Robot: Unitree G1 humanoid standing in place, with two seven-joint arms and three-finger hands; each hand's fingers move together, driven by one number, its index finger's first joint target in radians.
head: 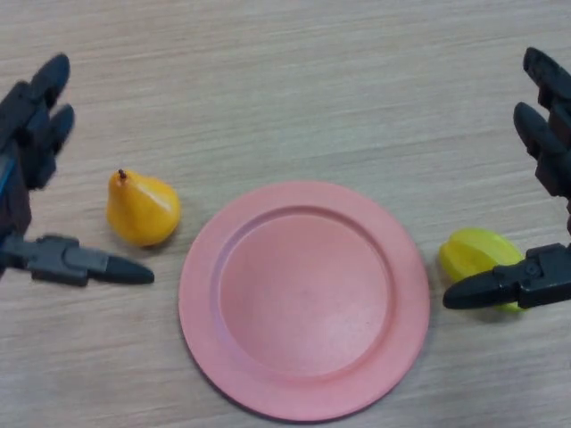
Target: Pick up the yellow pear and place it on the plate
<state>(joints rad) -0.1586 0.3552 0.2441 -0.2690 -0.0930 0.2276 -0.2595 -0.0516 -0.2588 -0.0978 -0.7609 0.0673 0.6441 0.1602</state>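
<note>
1. Near the left edge of the table (294, 80), the yellow pear (141, 209) lies on its side on the wood. Its stem points up and away. It sits just beside the pink plate (201, 294) but does not touch it.
2. The left hand (31, 160) is open beside and above the pear. Its fingers are toward the back and its thumb is toward the front. It holds nothing yet.
3. The pear is round and smooth. If the hand closes off-center, I think the pear could roll or squirt out toward the plate.
4. The thumb could bump the plate's rim and push the plate away.
5. Near the right edge, the right hand (544, 205) is open too, well above a second yellow fruit (477, 251). If that hand grabs it, the wrong fruit may land on the plate.
</note>
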